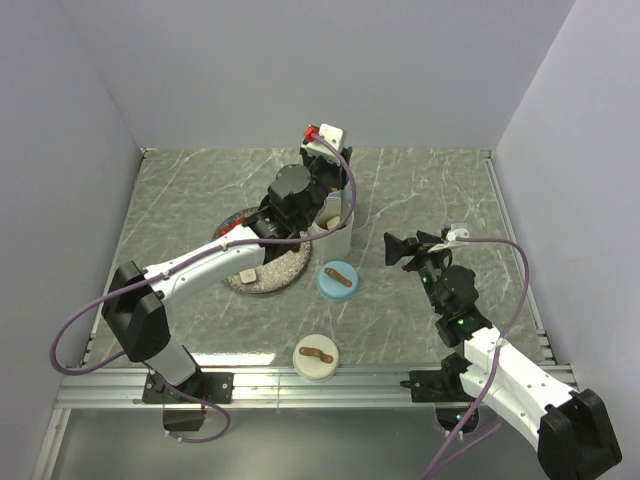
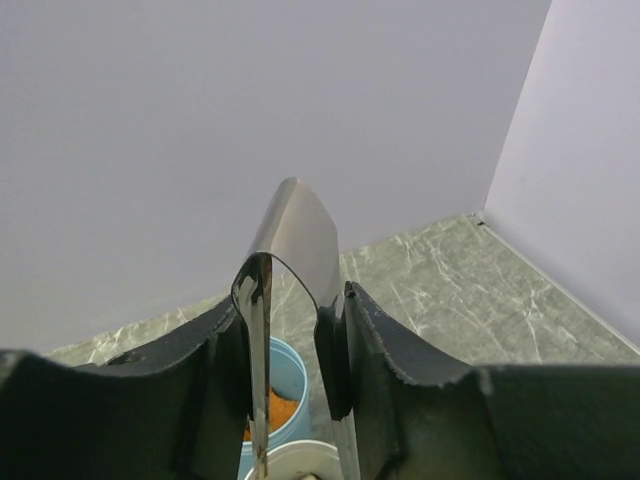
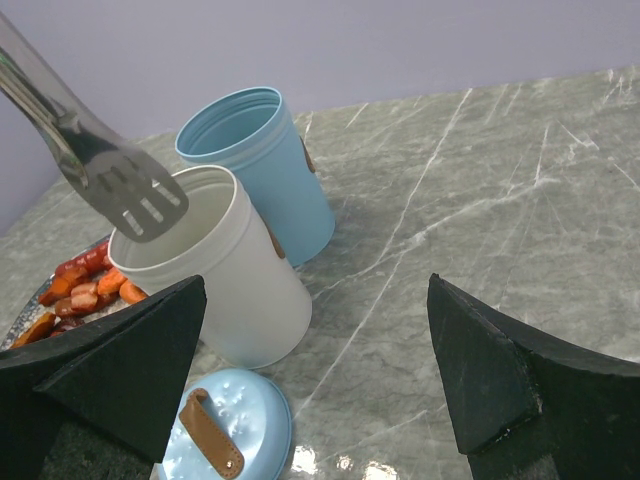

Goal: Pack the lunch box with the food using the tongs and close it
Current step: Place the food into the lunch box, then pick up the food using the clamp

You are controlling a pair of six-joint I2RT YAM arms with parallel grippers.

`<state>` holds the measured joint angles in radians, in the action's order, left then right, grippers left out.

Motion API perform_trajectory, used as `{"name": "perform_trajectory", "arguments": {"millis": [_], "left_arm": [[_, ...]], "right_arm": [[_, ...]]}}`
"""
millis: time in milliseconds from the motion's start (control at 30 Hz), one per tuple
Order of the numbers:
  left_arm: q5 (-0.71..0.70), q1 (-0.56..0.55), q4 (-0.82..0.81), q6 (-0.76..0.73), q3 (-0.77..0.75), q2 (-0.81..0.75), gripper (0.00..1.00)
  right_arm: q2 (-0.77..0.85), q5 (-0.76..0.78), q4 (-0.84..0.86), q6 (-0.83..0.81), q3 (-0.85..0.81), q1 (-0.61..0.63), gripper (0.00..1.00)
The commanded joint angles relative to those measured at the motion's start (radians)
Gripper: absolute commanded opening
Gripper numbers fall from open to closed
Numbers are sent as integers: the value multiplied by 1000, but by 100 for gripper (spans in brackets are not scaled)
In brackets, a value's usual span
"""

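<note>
The left pincer [image 2: 295, 312] was closed around the tongs [image 2: 295, 225], a finger pressed to each flat arm and the joined end sticking up past the fingertips. The slotted tip of the tongs hung just over the rim of the white cup [image 3: 230, 270], with nothing that I could see in its bite. The blue cup [image 3: 270, 160] stood touching the white one on its far side, toward the far edge of the tabletop, both upright and uncovered; orange pieces lay inside the blue one. More food [image 3: 85, 290], red and orange, sat on the plate [image 1: 285, 275] just left of the cups. The blue lid [image 3: 225, 425] lay mid-table and the white lid [image 1: 316, 357] near the near edge. The right pincer [image 3: 312, 300] hung wide open and held nothing, toward the right edge.
</note>
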<state>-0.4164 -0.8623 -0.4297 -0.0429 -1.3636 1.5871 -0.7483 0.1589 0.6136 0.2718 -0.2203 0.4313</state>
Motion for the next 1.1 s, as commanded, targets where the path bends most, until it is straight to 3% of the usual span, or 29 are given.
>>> {"name": "perform_trajectory", "arguments": {"millis": [0,300,633,867,1067], "left_arm": [[-1,-14,-107,-28,-12,-59,43],[-155,-24,-194,-136,139,-260,41],[-468,-26,-354,-203,552,-515,39],[-636,-24,-420,-192,734,-607,36],[-682,-26,-391,-155,801,-638,39]], "right_arm": [[10,-2,29,-3,-17,-6,98],[13,-2,29,-3,-17,-6,98],[10,-2,28,-5,-16,-8,98],[7,-1,26,-2,-19,-6,98],[-3,-2,29,-3,-22,-8,98]]}}
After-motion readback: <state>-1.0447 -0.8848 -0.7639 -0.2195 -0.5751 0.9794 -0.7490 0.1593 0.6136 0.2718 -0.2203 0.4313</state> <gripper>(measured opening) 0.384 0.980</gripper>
